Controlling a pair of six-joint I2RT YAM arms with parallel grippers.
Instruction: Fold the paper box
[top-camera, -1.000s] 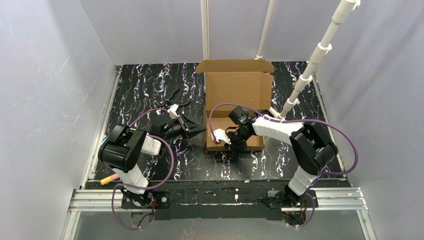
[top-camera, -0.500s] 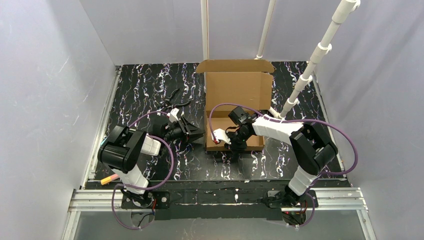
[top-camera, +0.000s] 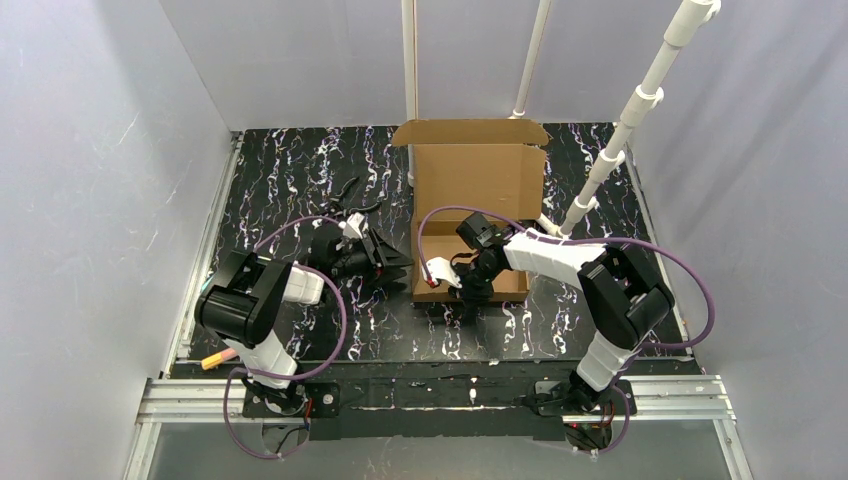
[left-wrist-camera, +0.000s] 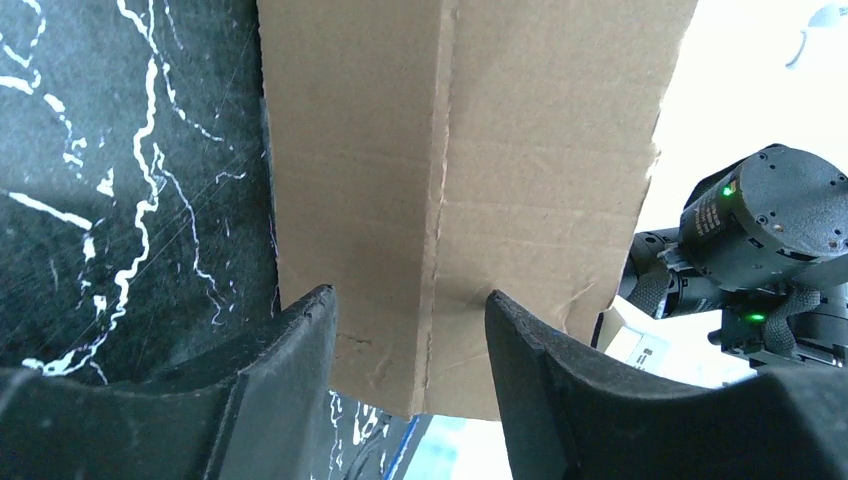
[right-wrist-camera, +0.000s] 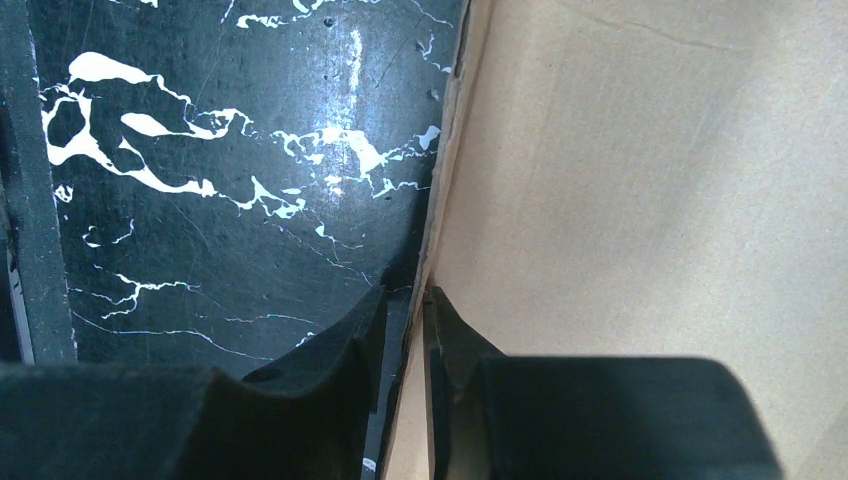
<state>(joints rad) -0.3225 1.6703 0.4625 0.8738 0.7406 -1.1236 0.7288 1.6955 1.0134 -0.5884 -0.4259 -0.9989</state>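
The box (top-camera: 470, 180) lies open on the table (top-camera: 290, 170), its lid standing upright at the box's far side. The left gripper (left-wrist-camera: 410, 305) is at the box's left side, near the front corner. Its jaws are partly open and hold nothing, and a creased cardboard panel fills the gap ahead of them. I cannot tell whether the fingertips touch the panel. The right gripper (right-wrist-camera: 405, 300) is at the box's near edge, pointing down. Its jaws are almost closed, pinching the thin edge of the cardboard there. A white pole (top-camera: 610, 160) leans just right of the box.
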